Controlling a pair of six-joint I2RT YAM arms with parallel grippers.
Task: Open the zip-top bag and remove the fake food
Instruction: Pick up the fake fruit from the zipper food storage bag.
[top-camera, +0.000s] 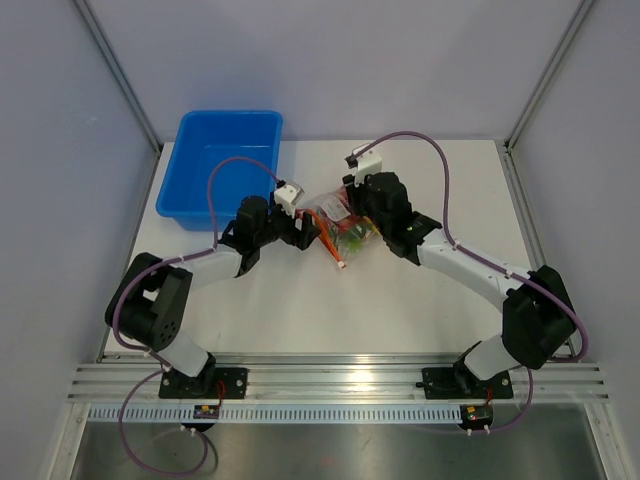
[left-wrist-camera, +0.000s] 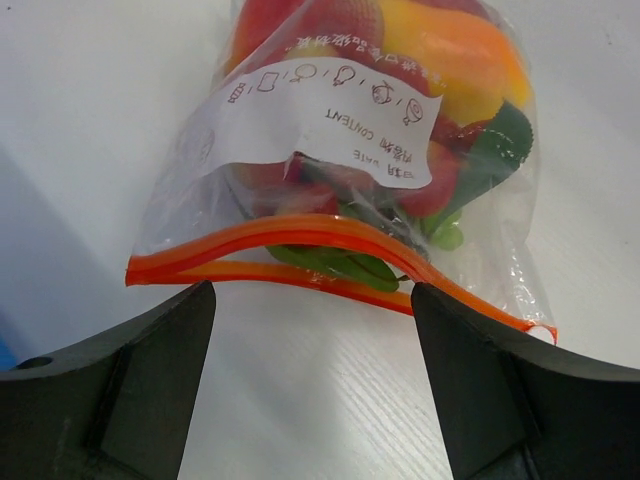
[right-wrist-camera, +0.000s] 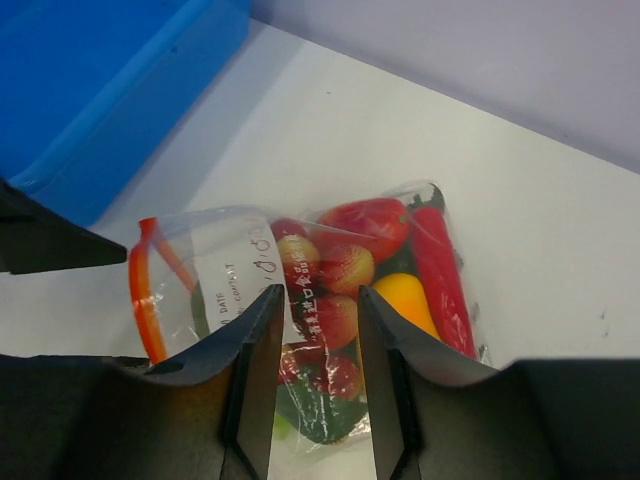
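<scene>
Mid-table, near and right of the blue tub (top-camera: 220, 170), between both arms: the zip-top bag (top-camera: 340, 228), flat on the white table (top-camera: 330, 310), fake food (left-wrist-camera: 440, 50) all inside. Orange-red zip strip (left-wrist-camera: 300, 232) toward the left gripper (left-wrist-camera: 312, 300), tracks parted in the middle, joined at the ends. Left fingers spread wide, tips just short of the strip, gripping nothing. Over the bag's body, the right gripper (right-wrist-camera: 318, 295), fingers a narrow gap apart; impossible to tell whether touching the plastic.

Likely trouble: closing the left fingers across both tracks at once, pressing the mouth shut instead of widening it. With no firm hold on the right, risk of dragging the whole bag leftward rather than opening it. Slippery, crinkly film: easy to lose. Rounded toys: apt to roll toward the table edge on a hasty tip-out.
</scene>
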